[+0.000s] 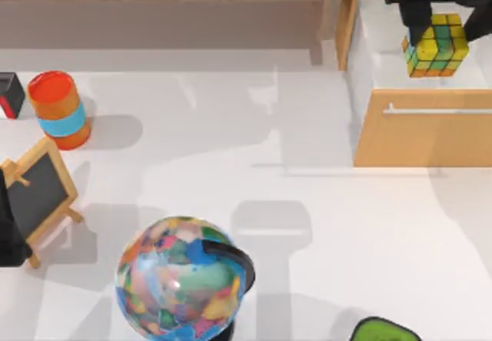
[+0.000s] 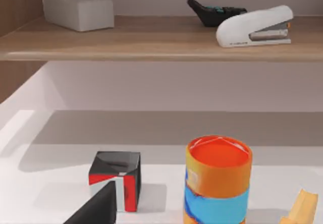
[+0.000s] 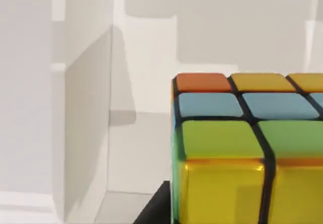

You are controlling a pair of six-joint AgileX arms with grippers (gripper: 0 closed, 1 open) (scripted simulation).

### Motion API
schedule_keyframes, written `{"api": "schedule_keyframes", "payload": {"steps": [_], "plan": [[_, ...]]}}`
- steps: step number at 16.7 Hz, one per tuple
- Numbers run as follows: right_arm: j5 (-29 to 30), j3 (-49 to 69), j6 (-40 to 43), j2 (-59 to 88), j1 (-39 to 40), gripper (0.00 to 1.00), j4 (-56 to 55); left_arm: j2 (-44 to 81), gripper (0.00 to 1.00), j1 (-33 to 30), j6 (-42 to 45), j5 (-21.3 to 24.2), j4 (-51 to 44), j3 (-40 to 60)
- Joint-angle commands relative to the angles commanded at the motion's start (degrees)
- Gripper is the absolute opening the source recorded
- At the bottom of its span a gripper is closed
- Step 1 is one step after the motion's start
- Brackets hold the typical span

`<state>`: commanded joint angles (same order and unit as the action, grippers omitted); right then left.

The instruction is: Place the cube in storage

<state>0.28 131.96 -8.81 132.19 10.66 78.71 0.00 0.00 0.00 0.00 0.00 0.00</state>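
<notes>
Cube (image 1: pixel 437 47): yellow, green, blue, orange tiles, dark gridlines; no long axis, slightly tilted. Our right gripper (image 1: pixel 430 20) clasps it over the drawer (image 1: pixel 423 137)'s white interior.

Yellow-green tiled cube (image 1: pixel 437 46) is held tilted above the open light-wood drawer's (image 1: pixel 423 137) white interior.

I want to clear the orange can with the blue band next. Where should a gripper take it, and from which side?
Probably from above, closing on the orange can with the blue band across its round wall near the upper orange part. It stands upright, clear of the small black-and-red box and the little wood-framed chalkboard easel. My left arm, at the table's left, seems nearest.
</notes>
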Motion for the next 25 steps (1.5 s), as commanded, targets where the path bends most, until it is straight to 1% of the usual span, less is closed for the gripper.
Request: {"api": "schedule_keyframes", "payload": {"steps": [2, 4, 10, 23, 24, 25], "plan": [[0.0, -1.3, 0.0, 4.1, -2.4, 0.0, 0.7, 0.0, 1.0, 0.0, 0.0, 0.0, 0.0, 0.0], [-0.2, -2.3, 0.0, 7.3, -3.1, 0.0, 0.4, 0.0, 1.0, 0.0, 0.0, 0.0, 0.0, 0.0], [-0.2, -2.6, 0.0, 8.0, -3.1, 0.0, 0.2, 0.0, 1.0, 0.0, 0.0, 0.0, 0.0, 0.0], [-0.2, -2.6, 0.0, 8.0, -3.1, 0.98, 0.2, 0.0, 1.0, 0.0, 0.0, 0.0, 0.0, 0.0], [-0.2, -2.6, 0.0, 8.0, -3.1, 1.0, 0.2, 0.0, 1.0, 0.0, 0.0, 0.0, 0.0, 0.0], [-0.2, -2.6, 0.0, 8.0, -3.1, 1.0, 0.2, 0.0, 1.0, 0.0, 0.0, 0.0, 0.0, 0.0]]}}
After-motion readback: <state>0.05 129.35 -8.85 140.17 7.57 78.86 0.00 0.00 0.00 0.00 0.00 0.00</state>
